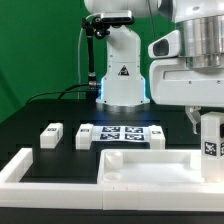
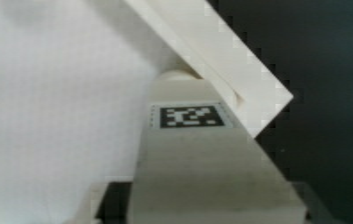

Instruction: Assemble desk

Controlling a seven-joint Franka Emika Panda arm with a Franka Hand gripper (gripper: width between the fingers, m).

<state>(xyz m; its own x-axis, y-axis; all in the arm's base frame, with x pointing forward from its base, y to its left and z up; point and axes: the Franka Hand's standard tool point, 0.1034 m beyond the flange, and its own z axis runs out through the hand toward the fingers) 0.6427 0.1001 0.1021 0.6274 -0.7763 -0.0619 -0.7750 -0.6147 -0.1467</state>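
Farthest on the exterior view's left, the border rail (image 1: 18, 162) runs along the table's edge, and it is no part of the build. Just inside it two loose legs lie on the black table (image 1: 30, 115): the first leg (image 1: 50, 134) and, near it, the second leg (image 1: 84, 135), both lying apart from the desk. Neither looks to have been brought to it yet.

Next along is the marker board (image 1: 122, 134), flat on the table. In front of it lies the tabletop (image 1: 150, 172), recessed face up, with one leg standing on it.

On the exterior view's right, the gripper (image 1: 207, 120) is clamped on the third leg (image 1: 210, 142), which stands upright in the slab's corner there. The wrist view shows this leg, its square tag (image 2: 189, 115) facing the camera, pointing at a corner of the tabletop's raised edge.

By my reckoning the job is at an early stage. This leg has to be fixed, then the three loose ones. The fourth leg lies loose just right of the marker board.
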